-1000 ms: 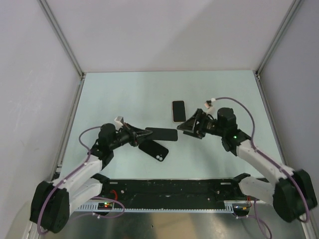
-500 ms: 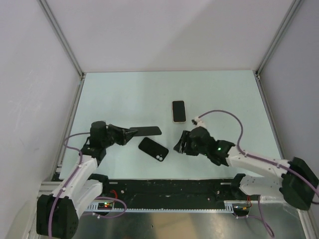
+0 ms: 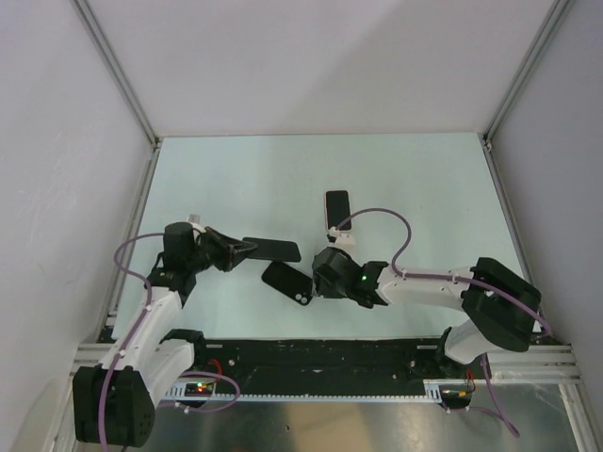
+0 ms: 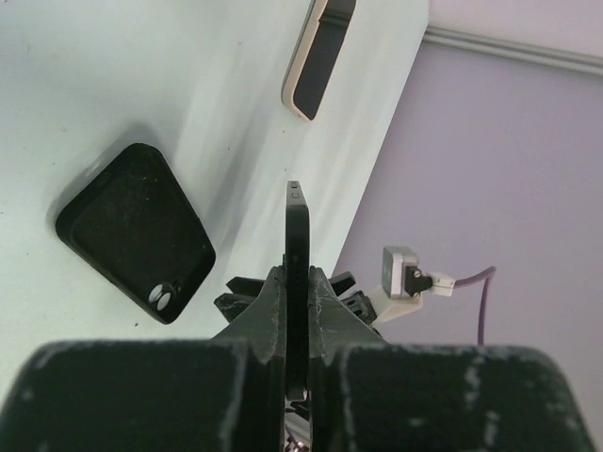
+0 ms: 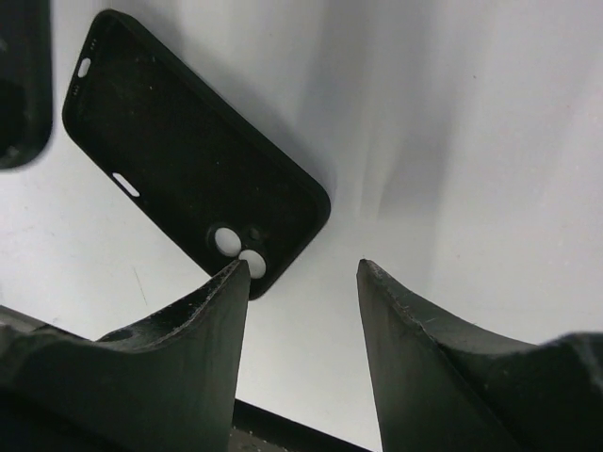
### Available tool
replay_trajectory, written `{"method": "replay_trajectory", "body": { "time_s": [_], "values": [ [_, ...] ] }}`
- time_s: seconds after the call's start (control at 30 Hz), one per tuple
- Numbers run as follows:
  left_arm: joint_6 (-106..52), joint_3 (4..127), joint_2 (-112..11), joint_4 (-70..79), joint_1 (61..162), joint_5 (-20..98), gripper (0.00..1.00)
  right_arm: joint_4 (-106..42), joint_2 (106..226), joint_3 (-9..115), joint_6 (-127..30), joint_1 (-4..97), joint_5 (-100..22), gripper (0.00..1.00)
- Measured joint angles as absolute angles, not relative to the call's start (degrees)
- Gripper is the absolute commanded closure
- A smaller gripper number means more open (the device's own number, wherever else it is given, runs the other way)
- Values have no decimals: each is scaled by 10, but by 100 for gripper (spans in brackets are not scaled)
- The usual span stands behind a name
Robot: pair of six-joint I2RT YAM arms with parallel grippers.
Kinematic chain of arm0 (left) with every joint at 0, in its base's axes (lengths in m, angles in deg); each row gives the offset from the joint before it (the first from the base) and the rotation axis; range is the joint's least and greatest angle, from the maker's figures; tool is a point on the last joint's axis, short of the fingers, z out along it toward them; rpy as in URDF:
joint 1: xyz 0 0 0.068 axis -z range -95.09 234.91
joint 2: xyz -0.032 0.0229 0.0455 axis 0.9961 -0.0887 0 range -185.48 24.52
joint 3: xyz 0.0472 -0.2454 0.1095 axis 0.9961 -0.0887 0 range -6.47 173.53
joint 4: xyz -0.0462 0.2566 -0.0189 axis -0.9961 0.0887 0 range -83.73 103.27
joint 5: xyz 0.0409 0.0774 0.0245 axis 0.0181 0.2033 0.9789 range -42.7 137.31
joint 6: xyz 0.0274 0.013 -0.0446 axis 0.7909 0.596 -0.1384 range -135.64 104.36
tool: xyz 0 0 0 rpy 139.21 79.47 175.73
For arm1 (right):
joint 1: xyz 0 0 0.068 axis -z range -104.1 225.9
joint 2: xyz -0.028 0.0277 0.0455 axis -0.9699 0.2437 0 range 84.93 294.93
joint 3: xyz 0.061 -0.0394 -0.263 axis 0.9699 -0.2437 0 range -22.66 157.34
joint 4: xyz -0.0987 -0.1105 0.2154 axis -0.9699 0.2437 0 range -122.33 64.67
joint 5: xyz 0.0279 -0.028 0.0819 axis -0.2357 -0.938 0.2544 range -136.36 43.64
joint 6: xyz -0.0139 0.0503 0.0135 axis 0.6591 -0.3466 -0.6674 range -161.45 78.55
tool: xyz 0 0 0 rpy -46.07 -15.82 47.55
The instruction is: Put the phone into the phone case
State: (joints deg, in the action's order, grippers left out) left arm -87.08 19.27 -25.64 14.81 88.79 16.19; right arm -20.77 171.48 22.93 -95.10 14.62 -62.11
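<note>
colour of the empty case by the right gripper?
The phone case is black; the right wrist view shows it best.

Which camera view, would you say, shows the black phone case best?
The right wrist view: the phone case lies close, its cutouts clear. The top view shows it small beside the right arm; the left wrist view shows it whole but darker.

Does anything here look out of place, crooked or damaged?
Nothing looks damaged or spilled. The black case lies flat, open side up, turned at a slant. The left gripper grips a dark phone. A second phone with a light rim lies farther back, apart from the rest.
</note>
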Motion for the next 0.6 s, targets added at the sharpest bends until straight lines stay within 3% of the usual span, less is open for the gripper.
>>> {"method": "replay_trajectory", "body": {
  "time_s": [0.4,0.47,0.6],
  "values": [
    [-811,222,-258,188,865,156,100,-176,1794,293,-954,128,-656,58],
    [-801,228,-258,194,862,156,100,-169,1805,299,-953,127,-656,62],
    [-782,240,-258,212,861,159,100,-159,1824,317,-943,127,-657,81]
  ]
}}
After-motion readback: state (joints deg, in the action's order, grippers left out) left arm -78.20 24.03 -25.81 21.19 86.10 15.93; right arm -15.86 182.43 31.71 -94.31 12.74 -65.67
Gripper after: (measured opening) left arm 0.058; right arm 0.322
